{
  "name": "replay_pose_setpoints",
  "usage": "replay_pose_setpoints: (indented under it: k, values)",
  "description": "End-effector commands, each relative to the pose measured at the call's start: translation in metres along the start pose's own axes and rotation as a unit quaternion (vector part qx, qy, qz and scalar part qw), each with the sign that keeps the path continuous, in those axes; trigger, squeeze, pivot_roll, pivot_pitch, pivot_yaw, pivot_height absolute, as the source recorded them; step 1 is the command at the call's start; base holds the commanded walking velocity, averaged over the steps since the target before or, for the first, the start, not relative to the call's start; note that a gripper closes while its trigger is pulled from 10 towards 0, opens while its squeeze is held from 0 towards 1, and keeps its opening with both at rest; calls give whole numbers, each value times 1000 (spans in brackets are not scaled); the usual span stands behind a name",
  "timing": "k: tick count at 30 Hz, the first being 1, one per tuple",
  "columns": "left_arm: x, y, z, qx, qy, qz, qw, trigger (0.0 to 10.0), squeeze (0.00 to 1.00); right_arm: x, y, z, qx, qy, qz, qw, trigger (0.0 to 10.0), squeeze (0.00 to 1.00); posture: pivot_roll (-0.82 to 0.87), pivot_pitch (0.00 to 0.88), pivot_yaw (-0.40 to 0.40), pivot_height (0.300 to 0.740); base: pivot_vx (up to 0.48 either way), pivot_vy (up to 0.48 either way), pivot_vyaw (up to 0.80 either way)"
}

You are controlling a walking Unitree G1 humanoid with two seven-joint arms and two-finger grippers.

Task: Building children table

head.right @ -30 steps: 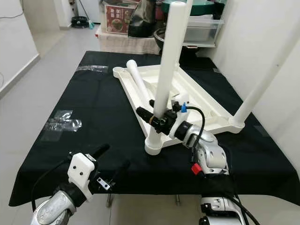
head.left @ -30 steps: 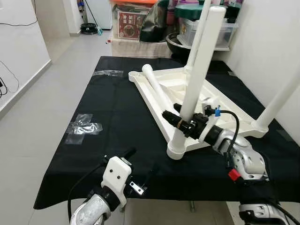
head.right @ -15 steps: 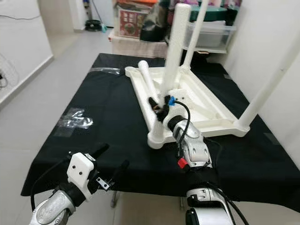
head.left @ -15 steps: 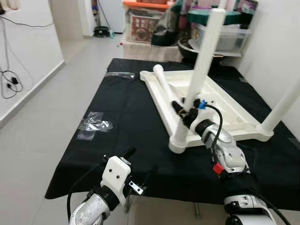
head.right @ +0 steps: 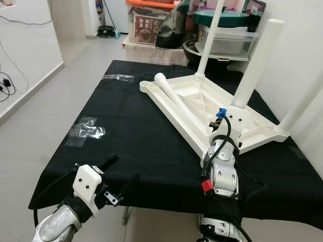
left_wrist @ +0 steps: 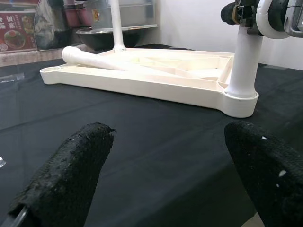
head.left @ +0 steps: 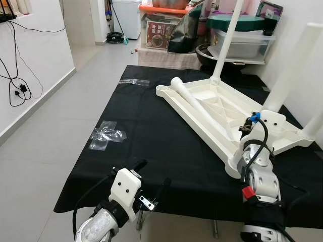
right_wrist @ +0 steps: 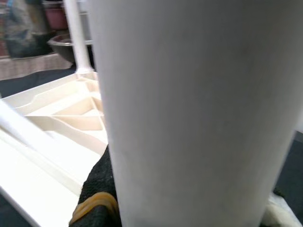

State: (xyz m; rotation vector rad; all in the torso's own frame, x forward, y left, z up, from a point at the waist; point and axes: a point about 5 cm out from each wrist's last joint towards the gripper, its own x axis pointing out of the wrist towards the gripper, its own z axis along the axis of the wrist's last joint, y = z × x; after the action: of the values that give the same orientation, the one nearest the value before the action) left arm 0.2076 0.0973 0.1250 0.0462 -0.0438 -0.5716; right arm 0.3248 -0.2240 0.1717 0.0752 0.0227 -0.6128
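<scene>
The white tabletop [head.left: 222,101] lies upside down on the black-clothed table [head.left: 151,131]. Three white legs stand up from it: the near one [head.left: 295,60], one at the back [head.left: 228,40] and one at the right edge [head.left: 314,126]. A loose leg [head.left: 197,103] lies along the tabletop. My right gripper [head.left: 248,135] is shut on the near leg just above its corner socket [left_wrist: 239,101]; a black finger [right_wrist: 97,194] presses against the leg. My left gripper [head.left: 151,176] hangs open over the table's front edge, holding nothing.
Crumpled clear tape [head.left: 106,133] sticks to the cloth at the left, with another strip [head.left: 133,81] at the far edge. Boxes, a lidded tub [head.left: 242,38] and a bowl crowd the space behind the table. A white wall stands close on the right, open floor on the left.
The camera has shifted, and the tabletop has swung on the table, its near corner now further right on the cloth. My right gripper stays on the near leg, with its forearm now in front of it. The left arm has not moved.
</scene>
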Motion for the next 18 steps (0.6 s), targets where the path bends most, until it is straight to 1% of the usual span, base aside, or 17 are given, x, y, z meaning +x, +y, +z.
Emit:
replay_pose_setpoints:
  k: [1,2,4,5,6,7,10,11,12,13,14,15,17,18]
  values:
    - [0,-1,-4,-1,11,-3,1000,10000,0,0,-11,-17,-6,42,-42,998,10000,369,109,0,-77,740,0,0,0]
    - [0,-1,-4,-1,12,-3,1000,10000,0,-1,-6,-13,1,25,-25,999,10000,1000,109,0,-76,740,0,0,0]
    - [0,-1,-4,-1,12,-3,1000,10000,0,-1,-6,-13,1,25,-25,999,10000,1000,109,0,-76,740,0,0,0]
    - [0,-1,-5,-2,13,-3,1000,10000,0,-4,-2,-9,5,7,-8,1000,10000,1000,107,0,-77,740,0,0,0]
    - [0,-1,-5,-2,13,-3,1000,10000,0,-4,-2,-9,5,7,-8,1000,10000,1000,107,0,-77,740,0,0,0]
    - [-1,-1,-5,-2,13,-3,1000,10000,0,-8,0,-7,3,-9,6,1000,10000,1000,104,0,-76,740,0,0,0]
    - [-1,-1,-5,-2,13,-3,1000,10000,0,-8,0,-7,3,-9,6,1000,10000,1000,104,0,-76,740,0,0,0]
    - [-1,-1,-5,-3,14,-3,1000,10000,0,-14,0,-7,-5,-20,17,1000,10000,1000,100,0,-76,740,0,0,0]
    - [-1,-2,-5,-4,14,-2,1000,10000,0,-25,-6,-13,-23,-26,34,999,10000,0,92,0,-74,740,0,0,0]
    - [-1,-2,-5,-4,14,-2,1000,10000,0,-25,-6,-13,-23,-26,34,999,10000,0,92,0,-74,740,0,0,0]
    - [-1,-2,-5,-5,15,-2,1000,10000,0,-33,-12,-18,-40,-28,43,998,10000,0,88,0,-74,740,0,0,0]
    - [-1,-2,-5,-5,15,-2,1000,10000,0,-33,-12,-18,-40,-28,43,998,10000,0,88,0,-74,740,0,0,0]
    - [-1,-2,-5,-6,16,-1,1000,10000,0,-48,-29,-31,-66,-18,55,996,10000,0,85,0,-74,740,0,0,0]
    - [-1,-2,-5,-6,16,-1,1000,10000,0,-48,-29,-31,-66,-18,55,996,10000,0,85,0,-74,740,0,0,0]
